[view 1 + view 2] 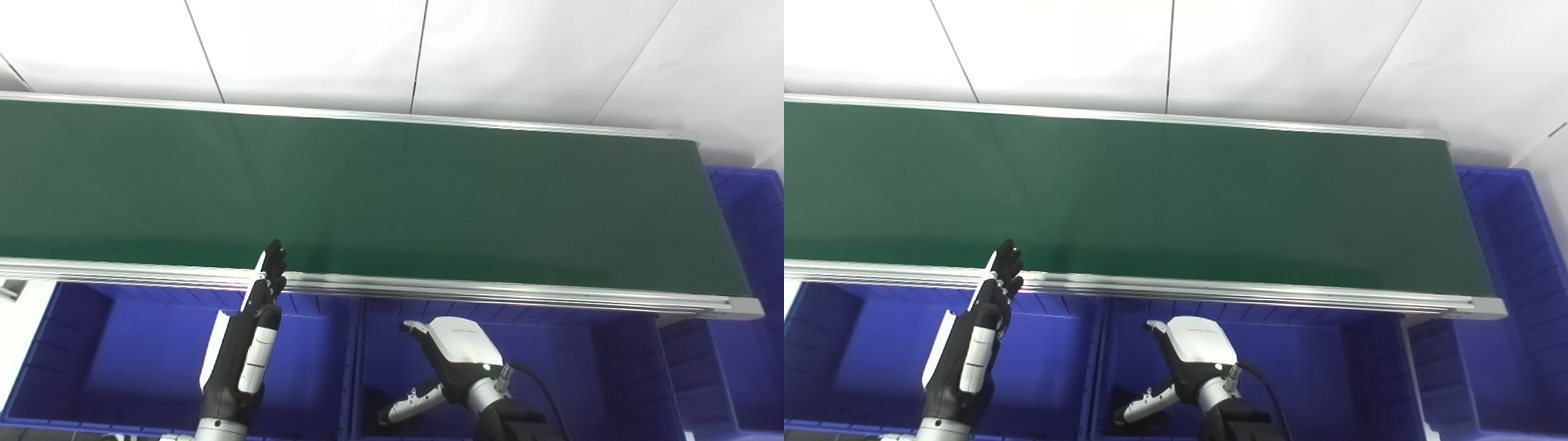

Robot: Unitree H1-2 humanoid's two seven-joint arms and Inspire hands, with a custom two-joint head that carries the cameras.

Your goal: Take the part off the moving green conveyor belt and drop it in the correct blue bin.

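A green conveyor belt [392, 196] is shown running from the left edge of the view to its right end, where it is bounded by a silver aluminium frame [490, 293] along the near and far sides. No part is seen on the belt surface. Below the near edge, two blue bins [863, 355] [1311, 361] are set side by side; a third blue bin [756, 245] is placed beyond the right end.
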